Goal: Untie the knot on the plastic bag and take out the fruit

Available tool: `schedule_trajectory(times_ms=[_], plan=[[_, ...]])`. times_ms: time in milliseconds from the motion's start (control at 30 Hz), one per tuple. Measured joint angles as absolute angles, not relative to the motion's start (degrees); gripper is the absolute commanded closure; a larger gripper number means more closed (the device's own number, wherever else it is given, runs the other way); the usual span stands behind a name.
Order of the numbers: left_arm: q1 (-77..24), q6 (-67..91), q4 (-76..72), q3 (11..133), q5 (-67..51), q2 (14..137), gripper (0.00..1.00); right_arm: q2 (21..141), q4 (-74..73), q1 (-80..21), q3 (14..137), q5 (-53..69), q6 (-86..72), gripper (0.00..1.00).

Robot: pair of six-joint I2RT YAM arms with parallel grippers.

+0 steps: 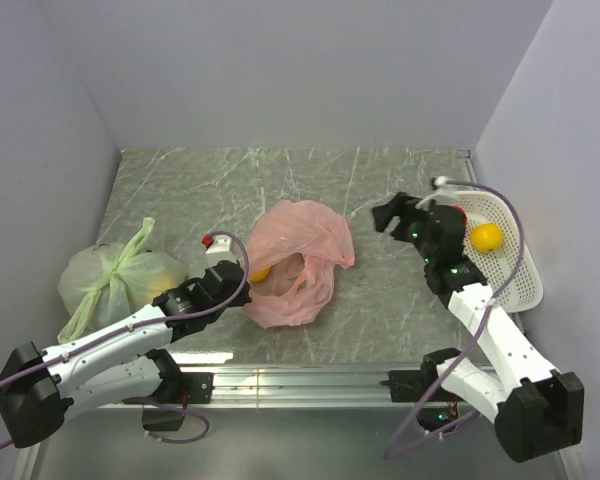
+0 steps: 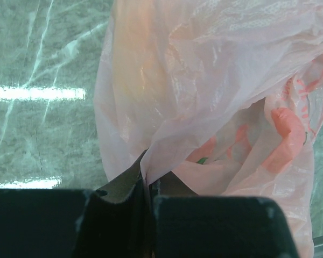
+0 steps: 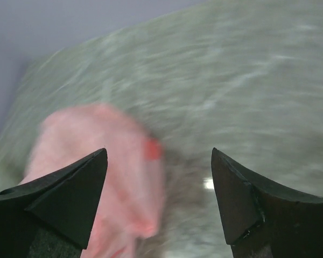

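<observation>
The pink plastic bag (image 1: 298,262) lies crumpled mid-table with its mouth open; no tied knot shows on it. A yellow fruit (image 1: 261,273) peeks out inside its left side. My left gripper (image 1: 238,272) is shut on the bag's thin edge, and in the left wrist view the film (image 2: 204,80) is pinched between the jaws of the left gripper (image 2: 148,183). My right gripper (image 1: 390,215) hangs open above the table, between the bag and the basket, holding nothing. The right wrist view is motion-blurred, with the right gripper (image 3: 159,153) wide open over the table beside the pink bag (image 3: 97,161).
A white slotted basket (image 1: 510,270) sits at the right wall with a yellow fruit (image 1: 486,237) in it. A tied pale green bag (image 1: 110,275) holding fruit lies at the left, beside the left arm. Walls enclose the table on three sides.
</observation>
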State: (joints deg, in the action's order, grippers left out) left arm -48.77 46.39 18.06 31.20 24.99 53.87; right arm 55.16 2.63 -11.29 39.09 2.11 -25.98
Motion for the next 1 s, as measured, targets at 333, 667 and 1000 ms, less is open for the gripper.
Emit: schedule_trajectory(times_ms=[333,667,1000], plan=[[-48.77,49.80,18.65,31.14,26.41,54.11,0.90,73.28,7.40,-42.48,48.01,16.38,-16.67,0.27],[-48.71,46.72,20.40,36.51,29.08,57.69,1.00,87.90,7.86,-44.84,48.60,12.38,-18.96,0.30],[-61.21,35.70,13.26,57.87,26.44,65.25,1.00,81.28,10.59,-34.02,38.61,5.08,-26.33,0.28]])
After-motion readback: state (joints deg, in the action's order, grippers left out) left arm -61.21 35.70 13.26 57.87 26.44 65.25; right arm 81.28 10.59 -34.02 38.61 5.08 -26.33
